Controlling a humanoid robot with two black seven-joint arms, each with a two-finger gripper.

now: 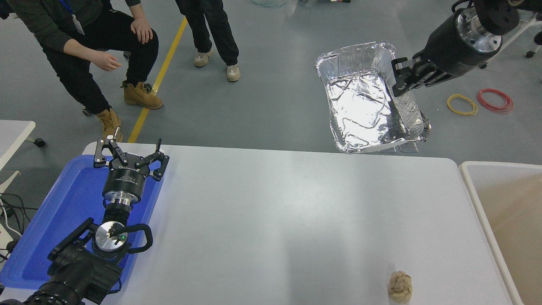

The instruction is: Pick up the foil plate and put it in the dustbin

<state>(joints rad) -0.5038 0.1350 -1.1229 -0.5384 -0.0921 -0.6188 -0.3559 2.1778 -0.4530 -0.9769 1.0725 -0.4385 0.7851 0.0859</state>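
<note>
The foil plate [366, 99] is a shiny silver tray held high in the air above the table, tilted with its inside facing me. My right gripper [398, 82] comes in from the top right and is shut on the tray's right rim. The dustbin [474, 186] with its off-white rim and beige inside stands at the right edge, below and to the right of the tray. My left gripper [129, 154] is open and parked over the blue tray at the lower left.
A blue plastic tray [63, 212] lies on the table's left end. A beige paper ball [399, 286] sits near the table's front right. Two people [84, 38] are at the far side. Coloured rings [478, 101] lie on the floor.
</note>
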